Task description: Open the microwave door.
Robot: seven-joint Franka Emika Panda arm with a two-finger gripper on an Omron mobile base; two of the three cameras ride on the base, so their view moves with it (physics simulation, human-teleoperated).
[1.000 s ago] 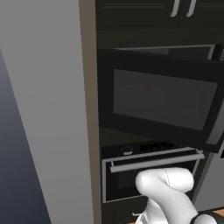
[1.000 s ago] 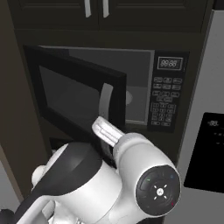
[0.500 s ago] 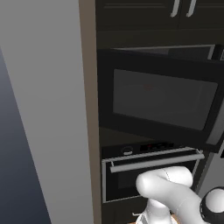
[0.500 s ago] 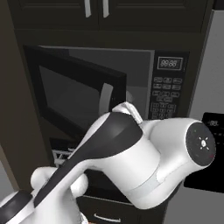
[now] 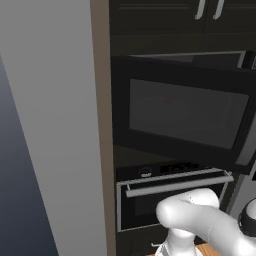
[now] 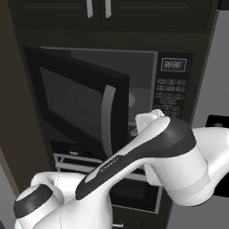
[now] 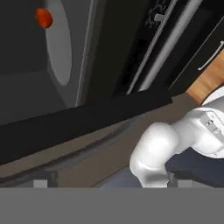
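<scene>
One big black microwave (image 6: 147,89) sits in the wall, and its one door (image 6: 78,105) is swung partly open to the left, with one curved grey handle (image 6: 106,117). Below it is one oven (image 5: 170,197) with one silver bar (image 5: 177,183). Two small finger tips (image 7: 41,183) show, but I cannot tell how the jaws stand.

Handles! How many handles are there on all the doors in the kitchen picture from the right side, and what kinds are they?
Curved grey microwave door handle: 1
Silver oven bar handle: 1
Small silver cabinet handles: 3
Total: 5
</scene>
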